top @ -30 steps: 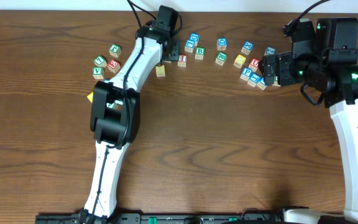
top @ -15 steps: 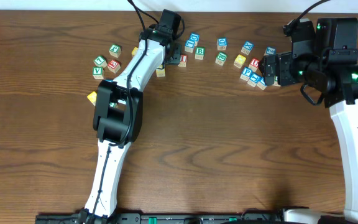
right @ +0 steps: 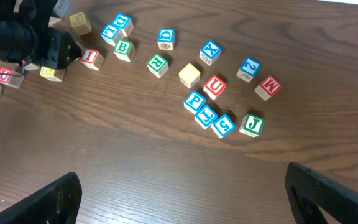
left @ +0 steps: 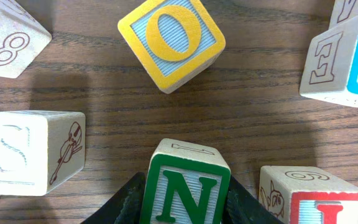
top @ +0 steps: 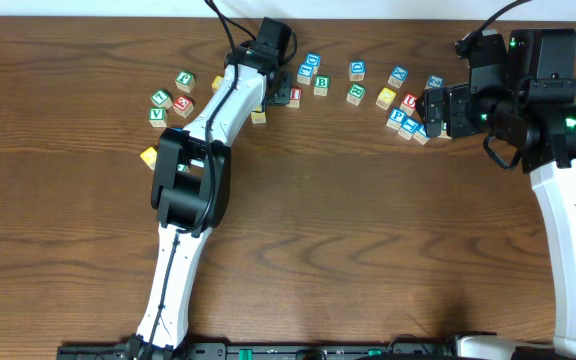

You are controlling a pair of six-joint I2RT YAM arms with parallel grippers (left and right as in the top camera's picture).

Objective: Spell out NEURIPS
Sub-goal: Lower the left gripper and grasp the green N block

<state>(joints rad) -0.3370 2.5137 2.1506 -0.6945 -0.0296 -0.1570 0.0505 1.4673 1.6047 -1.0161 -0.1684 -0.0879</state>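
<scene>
In the left wrist view a green N block (left: 185, 190) sits between my left gripper's black jaws (left: 185, 202), which press on both its sides. A yellow O block (left: 171, 38) lies ahead and a blue-edged E block (left: 344, 59) to the right. A red I block (left: 316, 196) is right beside the gripper. In the overhead view the left gripper (top: 276, 88) is at the back of the table. My right gripper (right: 185, 193) is open and empty above bare wood. R (right: 158, 64), U (right: 215, 86) and P (right: 194, 101) lie ahead of it.
More blocks are scattered along the back: B (right: 123, 48), D (right: 166, 38), X (right: 210, 51), M (right: 267, 86), J (right: 252, 124). A small cluster (top: 171, 100) and a yellow block (top: 148, 155) lie at the left. An S block (left: 30, 149) is to the left of the N.
The left arm has moved slightly down, its gripper closing on the N block. The right arm has not moved.
</scene>
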